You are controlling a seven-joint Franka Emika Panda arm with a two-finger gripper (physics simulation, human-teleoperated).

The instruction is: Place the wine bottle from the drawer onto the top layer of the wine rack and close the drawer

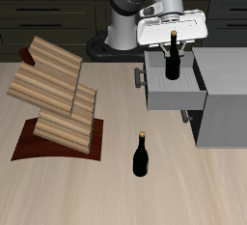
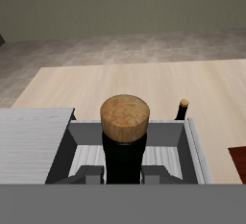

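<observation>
The wine bottle (image 1: 172, 65), near-black with a tan cork (image 2: 125, 116), stands upright inside the open drawer (image 1: 174, 96). My gripper (image 1: 174, 38) hangs straight over it, low enough that the neck sits between the fingers (image 2: 90, 175). They flank the bottle's neck closely, and they touch it. The drawer (image 2: 192, 146) is pulled out of the grey cabinet (image 1: 224, 103). The wine rack (image 1: 56, 98) stands across the table, its top layer (image 1: 48, 60) tilted and bare.
An identical bottle (image 1: 141, 155) stands upright on the table in front of the drawer, and the wrist view shows it too (image 2: 183, 109). The rack's dark base board (image 1: 39, 150) lies well back from the table's front edge. The cabinet top (image 2: 34, 141) is beside the drawer.
</observation>
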